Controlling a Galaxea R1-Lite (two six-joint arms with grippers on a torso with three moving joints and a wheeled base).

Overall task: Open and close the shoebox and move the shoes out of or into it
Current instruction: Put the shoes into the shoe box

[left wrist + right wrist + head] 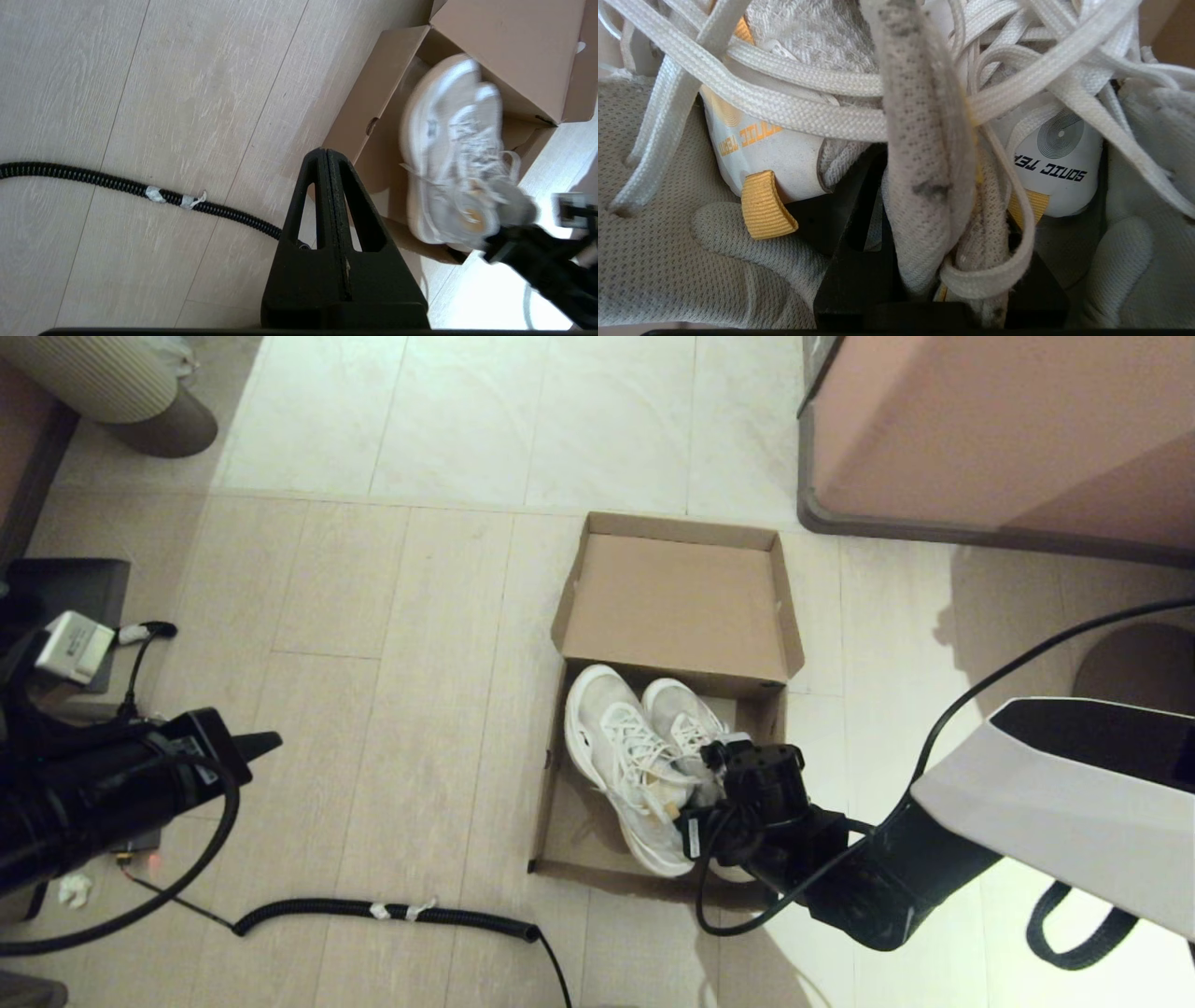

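Note:
The brown shoebox point(553, 803) lies on the floor with its flap lid point(677, 607) folded open at the far side. Both white sneakers point(616, 756) hang side by side from my right gripper as it lowers them into the box, toes toward the lid and heel ends over the near wall. My right gripper point(709, 784) is shut on their inner collars, which are pinched together between the black fingers point(859, 196) as greyish mesh point(920, 116) amid white laces. My left gripper point(325, 156) is shut on nothing and is parked well above the floor at the left point(266, 742), apart from the shoebox point(373, 121) and the sneakers point(448, 154).
A large pinkish-brown cabinet point(980, 429) stands at the far right. A black corrugated cable point(392, 910) runs across the floor in front of the box. A ribbed pale object point(103, 373) sits at the far left, and a dark block point(75, 588) lies by my left arm.

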